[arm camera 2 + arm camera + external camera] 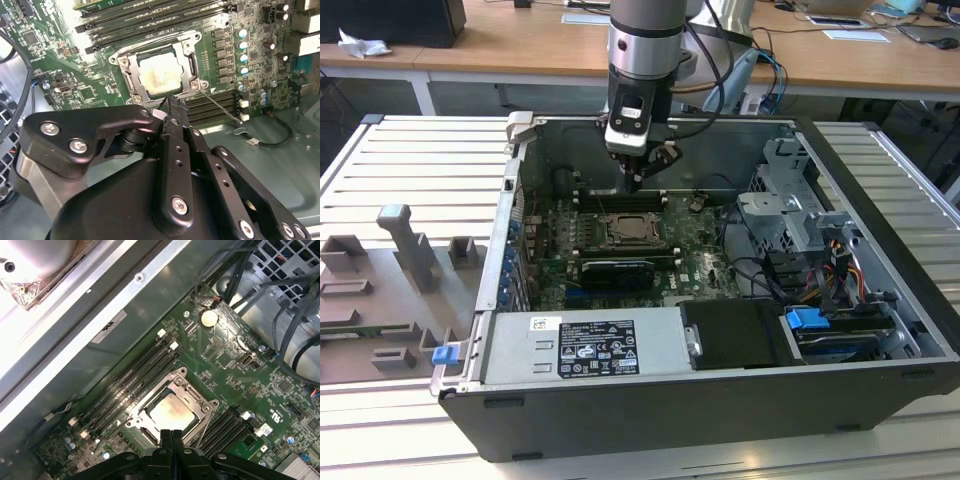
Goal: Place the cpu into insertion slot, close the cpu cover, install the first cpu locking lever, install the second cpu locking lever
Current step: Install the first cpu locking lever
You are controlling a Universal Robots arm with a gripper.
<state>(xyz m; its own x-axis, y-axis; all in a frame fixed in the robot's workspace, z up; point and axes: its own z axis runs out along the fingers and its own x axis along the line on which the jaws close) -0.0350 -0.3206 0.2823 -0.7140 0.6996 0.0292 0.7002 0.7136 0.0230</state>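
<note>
cpu (171,412), a flat pale silver-grey square chip, sits in the black-framed square insertion slot (192,62), silver windowed cpu cover (197,399) down over it. Black tool (172,436) clenched, empty. cpu lies straight ahead of its tips, close.

The exterior view looks down at a slant from well back into the open computer case (720,395), while both wrist views ride close above its green board (227,357), facing opposite ways past the hand (172,104) onto the same cpu (159,76) and memory slots (134,374).
</note>
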